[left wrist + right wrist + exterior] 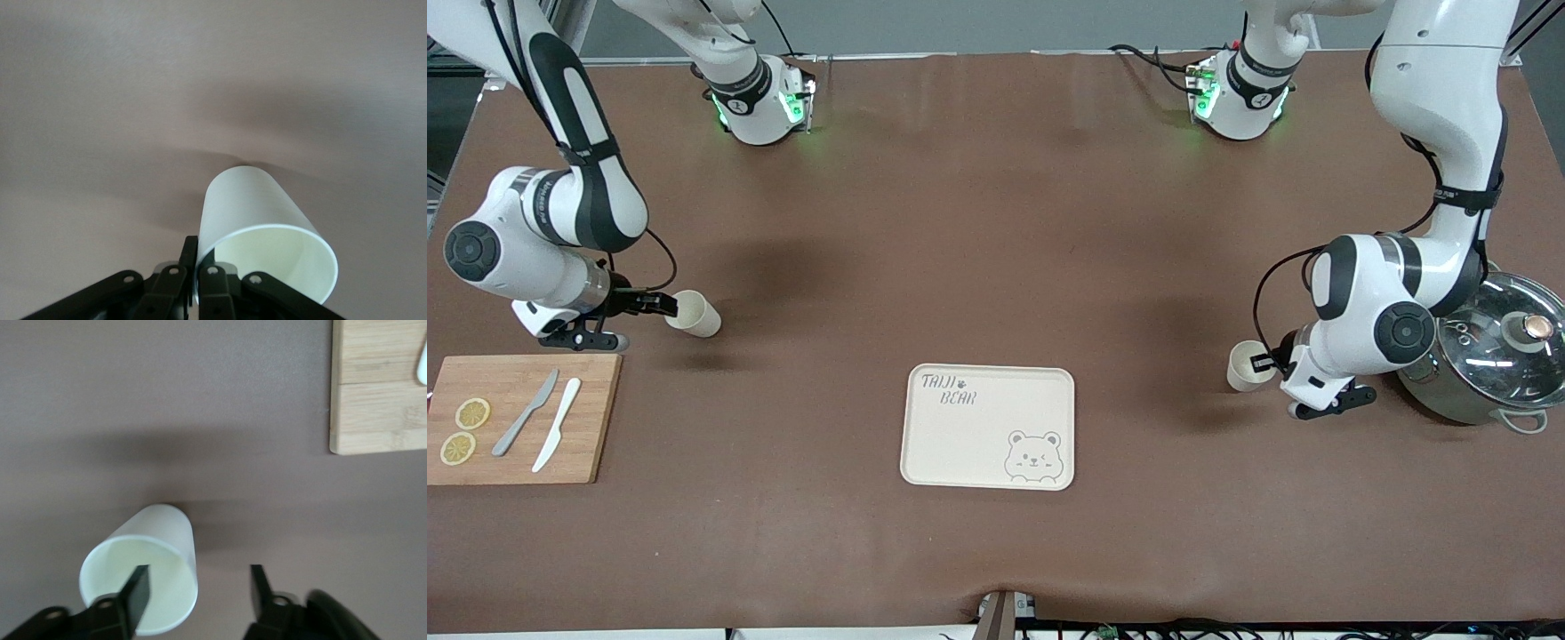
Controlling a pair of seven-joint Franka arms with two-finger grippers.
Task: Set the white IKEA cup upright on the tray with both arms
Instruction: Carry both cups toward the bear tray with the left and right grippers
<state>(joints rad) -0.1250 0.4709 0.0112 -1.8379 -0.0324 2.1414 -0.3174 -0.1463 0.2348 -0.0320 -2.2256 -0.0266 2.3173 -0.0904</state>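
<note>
Two white cups stand upright on the brown table. One cup [1247, 366] [267, 227] is at the left arm's end, beside the pot. My left gripper [1264, 363] [199, 252] is shut on its rim wall, one finger inside and one outside. The other cup [695, 314] [143, 567] stands at the right arm's end. My right gripper [665, 307] [200, 587] is open at its mouth, with one finger inside the cup and the other out over bare table. The cream tray [960, 444] with the bear face sits mid-table, nearer the front camera, with nothing on it.
A wooden cutting board [516, 391] [377, 387] with two knives and two lemon slices lies at the right arm's end, nearer the front camera than that cup. A steel pot [1489, 369] with a glass lid stands close beside the left arm's wrist.
</note>
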